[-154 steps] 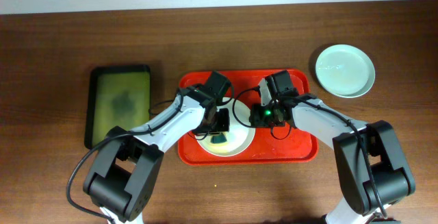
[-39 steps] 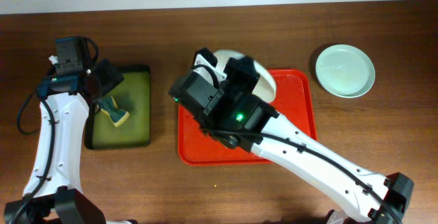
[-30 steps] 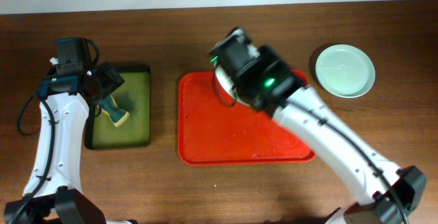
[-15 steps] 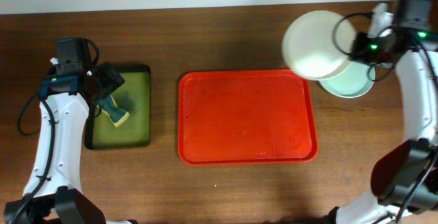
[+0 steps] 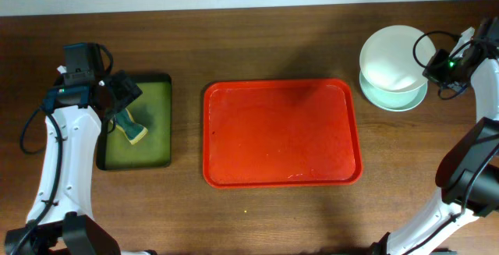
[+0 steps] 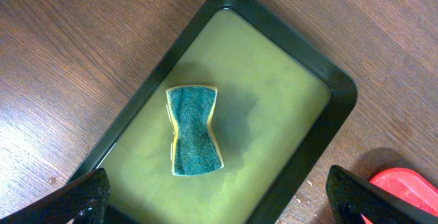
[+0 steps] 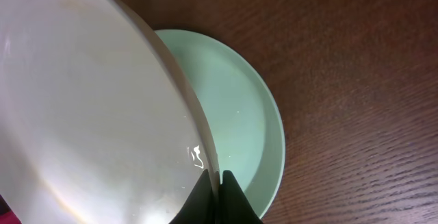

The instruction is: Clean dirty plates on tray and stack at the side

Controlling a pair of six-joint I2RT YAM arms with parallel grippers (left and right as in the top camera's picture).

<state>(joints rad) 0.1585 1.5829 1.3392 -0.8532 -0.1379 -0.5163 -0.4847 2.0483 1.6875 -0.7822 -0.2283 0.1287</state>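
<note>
My right gripper [image 7: 217,183] is shut on the rim of a white plate [image 5: 396,54], which hangs tilted over a pale mint plate [image 5: 401,100] lying on the wood at the far right. In the right wrist view the white plate [image 7: 89,107] fills the left side and the mint plate [image 7: 239,111] shows beneath it. The red tray [image 5: 282,132] sits in the middle with nothing on it. My left gripper [image 6: 219,203] hangs open above a blue-green sponge [image 6: 194,129], well apart from it.
The sponge [image 5: 131,127] lies in a small black-rimmed green tray [image 5: 152,150] at the left. A corner of the red tray [image 6: 407,183] shows low right in the left wrist view. Bare brown wood [image 5: 257,216] surrounds both trays.
My right arm has carried the white plate rightward and higher, now over the mint plate. The left arm and the sponge have moved left to the green tray.
</note>
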